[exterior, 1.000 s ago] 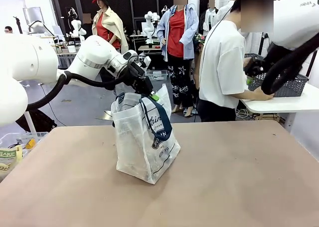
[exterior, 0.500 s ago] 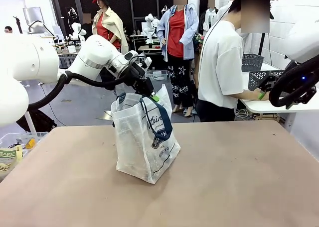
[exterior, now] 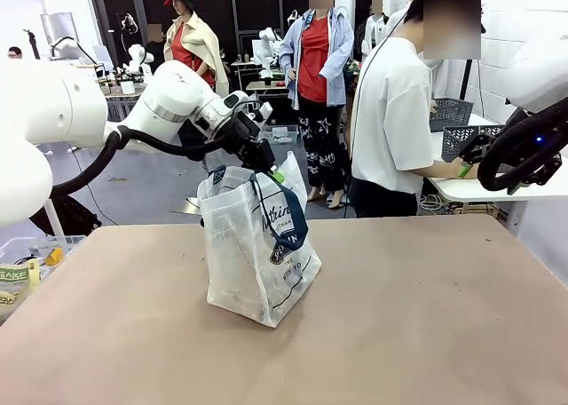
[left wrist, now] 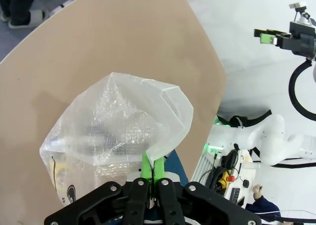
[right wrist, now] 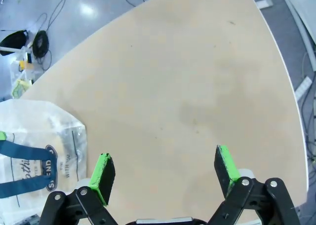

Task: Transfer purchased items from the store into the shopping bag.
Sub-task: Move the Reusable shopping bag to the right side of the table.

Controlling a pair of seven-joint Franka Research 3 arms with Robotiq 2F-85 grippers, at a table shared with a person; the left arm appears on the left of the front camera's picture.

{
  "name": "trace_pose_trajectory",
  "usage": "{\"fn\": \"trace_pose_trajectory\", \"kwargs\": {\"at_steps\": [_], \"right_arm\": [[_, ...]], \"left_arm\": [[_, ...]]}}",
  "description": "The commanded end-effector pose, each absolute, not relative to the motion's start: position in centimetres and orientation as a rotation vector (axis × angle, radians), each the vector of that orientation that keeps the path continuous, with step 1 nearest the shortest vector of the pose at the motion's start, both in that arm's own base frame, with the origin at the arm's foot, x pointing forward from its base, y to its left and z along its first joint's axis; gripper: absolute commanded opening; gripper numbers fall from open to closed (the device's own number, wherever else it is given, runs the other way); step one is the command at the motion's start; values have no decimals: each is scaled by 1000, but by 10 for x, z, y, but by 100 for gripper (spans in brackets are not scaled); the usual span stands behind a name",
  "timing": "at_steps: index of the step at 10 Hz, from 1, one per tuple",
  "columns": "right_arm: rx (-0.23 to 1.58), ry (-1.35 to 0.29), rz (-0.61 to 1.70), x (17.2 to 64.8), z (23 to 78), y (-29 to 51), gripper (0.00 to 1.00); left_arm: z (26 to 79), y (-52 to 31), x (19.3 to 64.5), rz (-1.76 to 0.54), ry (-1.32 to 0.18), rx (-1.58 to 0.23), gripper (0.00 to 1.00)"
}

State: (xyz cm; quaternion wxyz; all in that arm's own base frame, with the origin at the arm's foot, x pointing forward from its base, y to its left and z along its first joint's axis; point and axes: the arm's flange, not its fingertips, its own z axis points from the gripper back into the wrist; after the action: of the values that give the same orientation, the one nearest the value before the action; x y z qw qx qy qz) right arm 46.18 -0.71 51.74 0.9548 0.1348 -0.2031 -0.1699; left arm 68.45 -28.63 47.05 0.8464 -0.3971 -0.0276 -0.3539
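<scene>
Bag (exterior: 257, 245) stands upright on the worktop (exterior: 426, 316), its rim pinched by the closed left hand (exterior: 269, 168) as before, while the empty, wide-open right hand (exterior: 468, 156) has pulled back from the basket (exterior: 461, 137), so nothing is ready to drop in.

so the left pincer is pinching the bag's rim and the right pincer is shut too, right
Not quite. The left pincer is pinching the rim of the shopping bag, but the right pincer is open: the right wrist view shows its green pads wide apart with nothing between them.
</scene>
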Motion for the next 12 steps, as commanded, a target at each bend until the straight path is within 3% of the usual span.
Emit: {"fn": "trace_pose_trajectory", "kwargs": {"at_steps": [1, 7, 12], "right_arm": [[265, -408, -340, 462, 519, -8, 100], [265, -408, -340, 462, 519, -8, 100], [265, -408, -340, 462, 519, -8, 100]], "left_arm": [[470, -286, 685, -711, -79, -731, 0], [498, -246, 665, -634, -185, -676, 0], [548, -165, 643, -398, -323, -585, 0]]}}
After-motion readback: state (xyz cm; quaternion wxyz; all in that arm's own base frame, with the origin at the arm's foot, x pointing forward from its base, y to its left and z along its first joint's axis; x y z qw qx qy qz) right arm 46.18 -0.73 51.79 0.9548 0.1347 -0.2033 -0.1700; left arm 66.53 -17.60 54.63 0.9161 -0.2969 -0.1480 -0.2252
